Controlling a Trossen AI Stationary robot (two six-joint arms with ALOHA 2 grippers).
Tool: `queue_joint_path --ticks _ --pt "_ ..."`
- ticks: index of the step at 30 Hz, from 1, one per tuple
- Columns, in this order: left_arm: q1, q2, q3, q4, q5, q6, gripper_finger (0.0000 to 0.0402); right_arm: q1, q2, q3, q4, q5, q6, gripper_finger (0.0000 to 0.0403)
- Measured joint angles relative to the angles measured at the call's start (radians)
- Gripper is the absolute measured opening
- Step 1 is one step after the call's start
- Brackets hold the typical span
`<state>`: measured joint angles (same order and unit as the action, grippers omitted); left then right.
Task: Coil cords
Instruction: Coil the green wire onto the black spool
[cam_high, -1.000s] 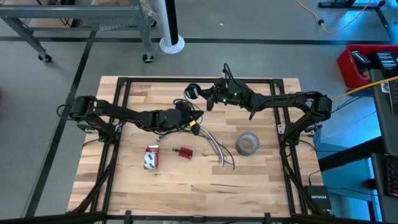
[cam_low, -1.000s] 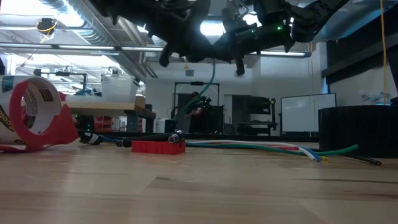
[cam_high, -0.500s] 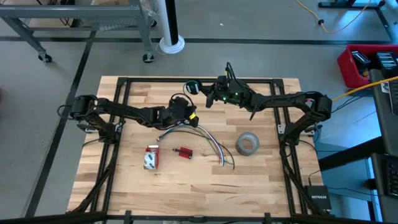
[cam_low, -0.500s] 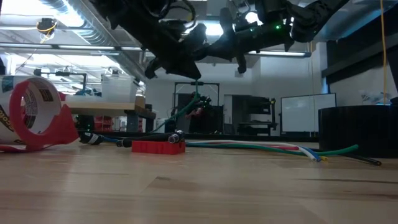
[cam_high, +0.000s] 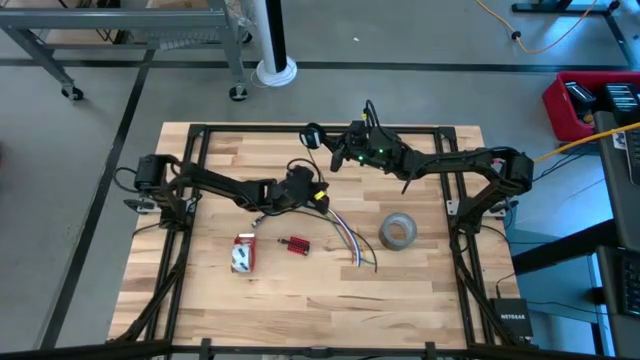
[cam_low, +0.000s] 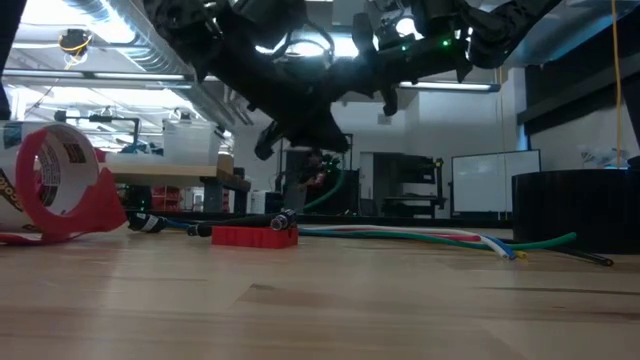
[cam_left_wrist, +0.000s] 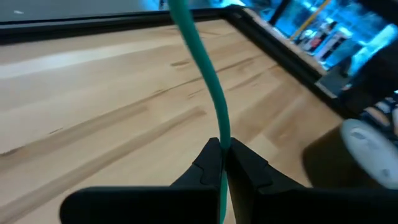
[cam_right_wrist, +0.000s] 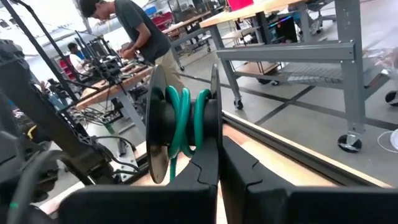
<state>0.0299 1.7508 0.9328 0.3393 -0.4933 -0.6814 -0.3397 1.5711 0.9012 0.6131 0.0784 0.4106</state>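
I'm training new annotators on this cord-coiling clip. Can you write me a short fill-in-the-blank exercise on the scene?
1. The left end effector pinches a ____ cord.
2. The right end effector holds a black spool wound with ____ turns of cord.
3. The grey tape roll lies on the table nearer the ____ arm.

Missing words: green; three; right

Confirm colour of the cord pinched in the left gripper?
Teal green. The cord runs up from the left gripper, seen best in the left wrist view.
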Motion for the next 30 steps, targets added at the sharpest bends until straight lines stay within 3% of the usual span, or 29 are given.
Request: queue_joint_path --ticks 3,9,13,23,30 --pt "0.000 -0.001 0.021 0.006 0.029 0.005 0.0000 -0.001 0.000 0.000 -0.008 0.001 0.000 0.0001" --pt "0.023 -0.003 0.114 0.007 0.185 0.026 0.0000 -0.001 0.000 0.000 -0.022 -0.005 0.000 0.0001" --pt "0.041 -0.003 0.185 -0.119 0.247 0.029 0.0000 -0.001 0.000 0.000 -0.061 -0.009 0.000 0.0001" --pt "0.041 -0.004 0.338 -0.436 0.258 0.091 0.0000 -0.002 -0.001 0.000 -0.104 -0.047 -0.023 0.0001" --pt "0.030 -0.004 0.363 -0.515 0.245 0.100 0.0000 -0.001 -0.001 0.000 -0.113 -0.047 -0.028 0.0001"
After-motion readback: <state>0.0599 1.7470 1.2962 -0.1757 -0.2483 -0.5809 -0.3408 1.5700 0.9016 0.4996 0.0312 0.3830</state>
